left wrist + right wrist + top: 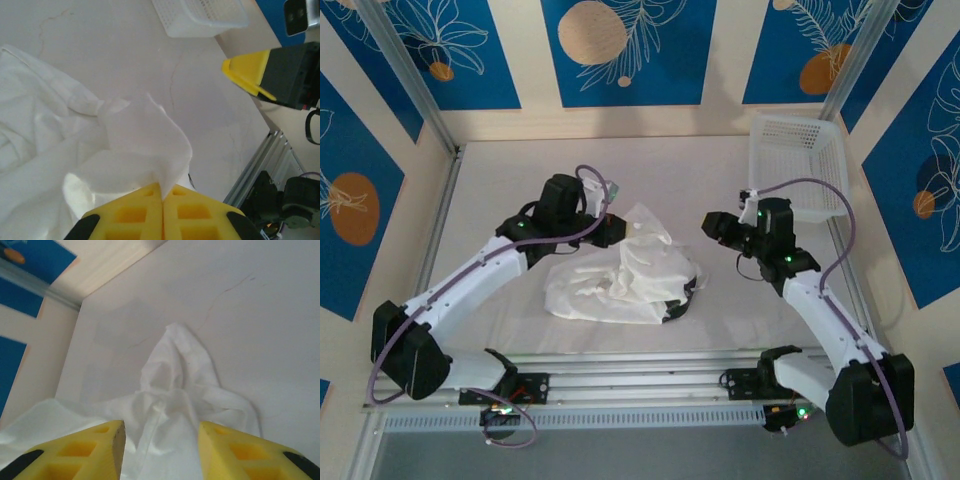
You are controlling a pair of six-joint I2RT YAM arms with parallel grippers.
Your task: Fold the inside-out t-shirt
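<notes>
Table: white top, and I read it as the largest thing on site.

T-shirt: white and crumpled, heaped mid-table between my two arms. One peak of cloth is lifted toward the far side, and the rest lies crumpled to the left. I note a dark edge at its right side. On the left wrist camera the fabric is bunched and wrinkled. On the right wrist camera the lifted peak stands above the tabletop.

Basket: white lattice plastic in the far right corner, well apart from the shirt.

Left gripper: at the shirt's raised peak. On its own camera I see the yellow fingers pressed together, with a fold of the shirt pinched between them.

Right gripper: just right of the shirt, pointing at it. On its own camera the fingers stand apart with nothing between them, and cloth lies below the gap.
</notes>
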